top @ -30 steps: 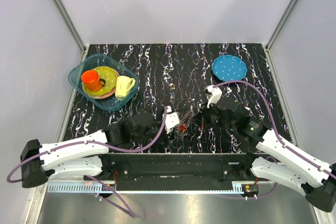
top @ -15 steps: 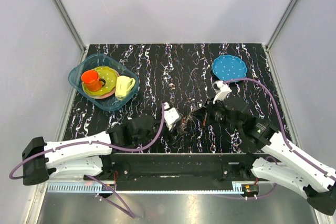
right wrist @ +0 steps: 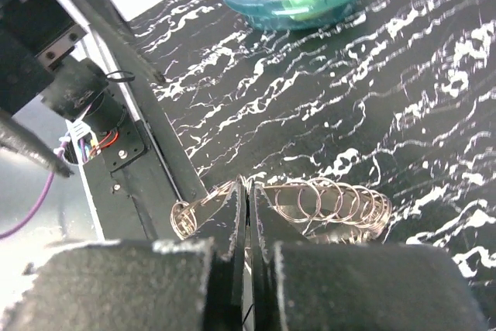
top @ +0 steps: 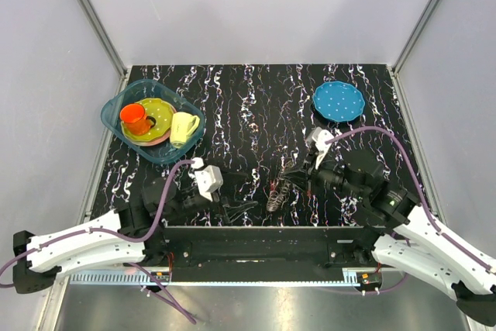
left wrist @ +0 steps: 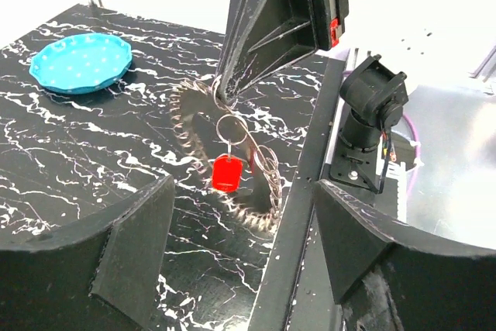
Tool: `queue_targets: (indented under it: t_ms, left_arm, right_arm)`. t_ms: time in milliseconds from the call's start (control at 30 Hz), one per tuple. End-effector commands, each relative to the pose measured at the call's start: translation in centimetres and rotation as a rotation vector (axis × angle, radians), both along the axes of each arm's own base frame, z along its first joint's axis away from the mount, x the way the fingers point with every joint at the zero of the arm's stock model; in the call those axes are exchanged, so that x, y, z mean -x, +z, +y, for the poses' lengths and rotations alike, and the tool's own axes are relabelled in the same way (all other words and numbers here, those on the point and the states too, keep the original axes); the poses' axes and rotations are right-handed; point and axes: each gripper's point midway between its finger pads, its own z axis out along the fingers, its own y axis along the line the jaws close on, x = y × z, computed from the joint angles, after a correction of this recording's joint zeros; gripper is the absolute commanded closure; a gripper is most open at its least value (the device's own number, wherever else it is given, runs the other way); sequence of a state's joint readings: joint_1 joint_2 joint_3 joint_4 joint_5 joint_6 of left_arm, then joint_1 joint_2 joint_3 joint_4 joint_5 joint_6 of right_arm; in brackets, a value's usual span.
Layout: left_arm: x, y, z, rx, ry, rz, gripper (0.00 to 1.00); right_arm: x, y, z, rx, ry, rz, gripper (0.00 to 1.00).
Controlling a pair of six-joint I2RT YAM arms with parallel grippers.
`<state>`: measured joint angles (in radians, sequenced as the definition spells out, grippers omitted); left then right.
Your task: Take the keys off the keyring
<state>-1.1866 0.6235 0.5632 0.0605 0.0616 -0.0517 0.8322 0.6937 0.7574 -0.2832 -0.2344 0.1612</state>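
On the keyring (right wrist: 341, 201), right tool (right wrist: 248, 191) (pinched tight)

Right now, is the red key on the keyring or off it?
On: the red key hangs by a small ring from the keyring.

Right claw (top: 292, 175) grips keyring (top: 277, 194) at worktop (top: 256, 106) near edge | left claw (top: 241, 207) nearby, apart | blue plate (top: 339, 100) behind

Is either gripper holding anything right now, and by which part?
The right gripper pinches the keyring by its upper rim, the red key dangling below. The left gripper is open and holds nothing.
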Motion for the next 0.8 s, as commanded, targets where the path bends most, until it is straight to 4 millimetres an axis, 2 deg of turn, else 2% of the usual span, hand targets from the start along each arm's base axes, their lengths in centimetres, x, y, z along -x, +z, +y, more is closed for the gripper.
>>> queue_targets:
  t_ms: [0, 33, 67, 100, 300, 400, 433, 567, 700, 767]
  left_arm:
    - [1.2, 0.7, 0.0, 0.011, -0.059, 0.016, 0.24]
    - [1.4, 1.6, -0.1, 0.022, -0.07, 0.012, 0.24]
    - [1.3, 1.1, -0.4, -0.005, -0.075, 0.026, 0.25]
    - [1.4, 1.6, -0.6, -0.004, -0.08, 0.026, 0.25]
    - [1.5, 1.2, -1.9, -0.102, -0.125, 0.067, 0.28]
    - [2.2, 1.8, -2.6, -0.073, -0.194, 0.093, 0.31]
    - [3.0, 2.4, -2.9, -0.046, -0.246, 0.104, 0.32]
    - [4.3, 1.8, -3.1, -0.046, -0.328, 0.137, 0.34]
    - [4.6, 1.0, -3.2, -0.061, -0.355, 0.173, 0.34]
    - [5.3, 2.1, -3.3, -0.018, -0.402, 0.163, 0.35]
  right_arm:
    - [2.0, 4.4, 0.7, -0.064, 0.187, -0.289, 1.0]
    - [2.8, 4.6, 0.9, -0.067, 0.24, -0.304, 1.0]
    - [3.2, 4.7, 1.0, -0.061, 0.267, -0.327, 1.0]
    - [3.5, 4.9, 1.0, -0.063, 0.287, -0.336, 1.0]
    - [6.7, 5.2, 1.8, -0.086, 0.499, -0.374, 1.0]
    - [7.0, 5.2, 1.9, -0.087, 0.525, -0.391, 1.0]
    - [6.8, 5.0, 2.0, -0.085, 0.524, -0.394, 1.0]
    - [7.3, 4.9, 2.1, -0.103, 0.554, -0.421, 1.0]
    - [8.7, 5.2, 2.1, -0.149, 0.625, -0.444, 1.0]
    - [8.8, 5.1, 2.2, -0.161, 0.629, -0.45, 1.0]
